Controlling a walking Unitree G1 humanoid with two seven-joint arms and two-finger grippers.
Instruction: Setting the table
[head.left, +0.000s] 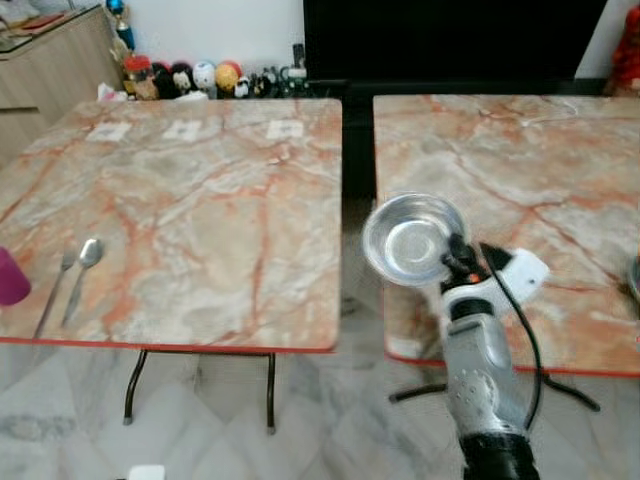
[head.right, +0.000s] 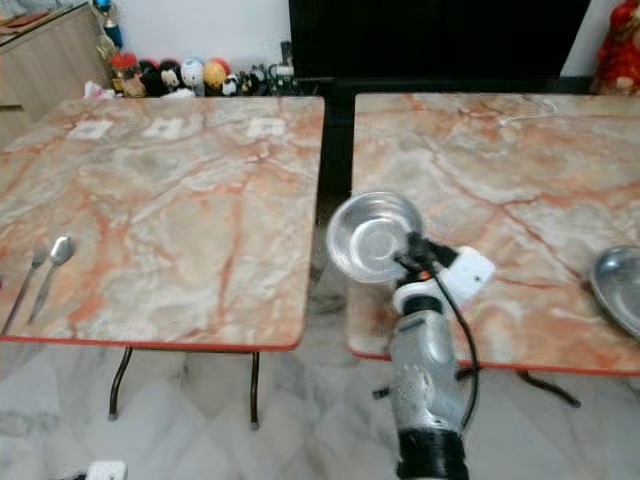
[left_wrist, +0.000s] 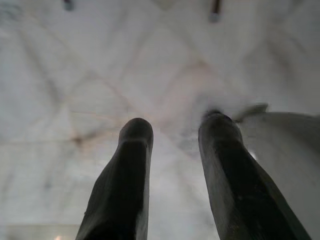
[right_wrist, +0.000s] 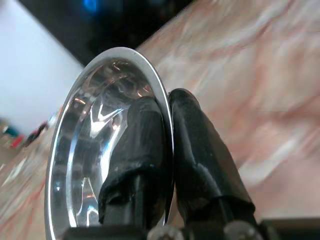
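One steel bowl (head.left: 412, 239) is up in the air, pinched by its rim in the right gripper (head.left: 458, 256), and it hangs over the near left corner of the right-hand table (head.left: 560, 160), partly out above the gap between the two tables. In the right wrist view one black finger lies inside the bowl's wall and the other outside, pressed together on the thin rim, a hold that suits a shallow dish with no handle and leaves its base free to be set down flat. The bowl tips slightly toward the robot, which I judge comes from its weight hanging off a single edge grip. On the left-hand table (head.left: 200, 210), near its front left corner, a fork (head.left: 57, 282) and a spoon (head.left: 84, 268) lie side by side with bare top beside them, probably the setting the bowl is meant for. Just beside them at that edge stands a pink cup (head.left: 10, 277). Another steel dish (head.right: 622, 288) rests near the right table's front right edge. The left gripper (left_wrist: 175, 180) hangs over the tiled floor (head.left: 330, 430), its fingers spread and holding nothing.
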